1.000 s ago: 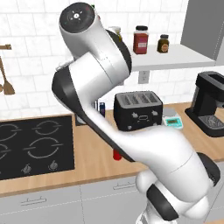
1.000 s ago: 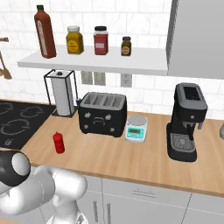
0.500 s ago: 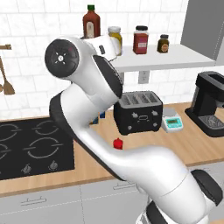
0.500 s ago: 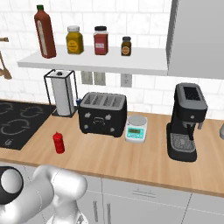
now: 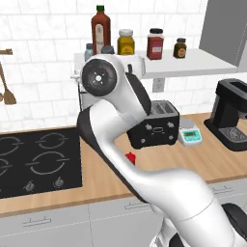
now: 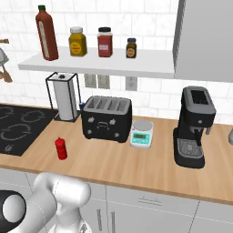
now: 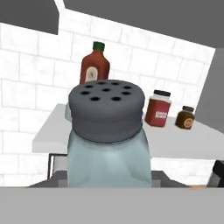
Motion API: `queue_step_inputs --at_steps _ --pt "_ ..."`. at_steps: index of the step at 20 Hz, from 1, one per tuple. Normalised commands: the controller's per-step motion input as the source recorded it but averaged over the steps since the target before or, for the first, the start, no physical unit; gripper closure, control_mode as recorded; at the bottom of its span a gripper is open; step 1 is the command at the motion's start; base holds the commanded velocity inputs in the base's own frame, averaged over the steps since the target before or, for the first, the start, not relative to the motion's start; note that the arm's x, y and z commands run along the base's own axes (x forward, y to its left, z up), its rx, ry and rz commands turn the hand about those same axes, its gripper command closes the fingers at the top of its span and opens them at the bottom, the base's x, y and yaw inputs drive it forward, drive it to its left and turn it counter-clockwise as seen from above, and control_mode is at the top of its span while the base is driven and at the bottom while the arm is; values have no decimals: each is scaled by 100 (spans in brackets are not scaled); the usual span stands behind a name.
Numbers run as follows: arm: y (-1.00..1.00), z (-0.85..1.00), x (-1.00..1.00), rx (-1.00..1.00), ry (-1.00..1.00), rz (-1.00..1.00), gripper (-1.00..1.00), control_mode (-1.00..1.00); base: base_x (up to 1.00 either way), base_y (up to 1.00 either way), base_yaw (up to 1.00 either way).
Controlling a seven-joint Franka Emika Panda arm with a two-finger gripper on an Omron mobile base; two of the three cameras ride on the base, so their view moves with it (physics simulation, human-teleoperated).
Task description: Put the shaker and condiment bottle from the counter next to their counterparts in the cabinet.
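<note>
Shaker (image 7: 109, 140), pale blue-green with grey perforated cap, clamped upright between closed jaws, raised toward white shelf (image 7: 52, 131) for placing beside its twin. Fingertips hidden behind glass. Red squeeze bottle (image 6: 61, 148) waiting on wooden counter (image 6: 136, 168) near toaster (image 6: 106, 118). Twin shaker (image 5: 89, 50) partly hidden behind arm.

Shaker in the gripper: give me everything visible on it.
The small pale blue-green translucent shaker looms large in the hand view. It has a rounded grey cap with a ring of small holes, and its glassy body widens below the cap. It stands upright, level with the white wall shelf behind it. The fingers gripping it are hidden.
</note>
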Motion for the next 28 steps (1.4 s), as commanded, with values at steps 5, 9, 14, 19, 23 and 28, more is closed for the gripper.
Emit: queue_step_inputs --at_steps 5,9,14,19,23,28 --pt "-3 -4 1 8 0 0 100 -100 0 0 0" --pt "0 0 6 9 -2 -1 100 -100 0 0 0" --pt "3 1 42 16 5 -7 100 -100 0 0 0" --pt "15 0 45 13 9 -9 100 -100 0 0 0" --pt "19 0 44 11 13 -8 100 -100 0 0 0" --pt "16 0 45 1 7 -6 100 -100 0 0 0"
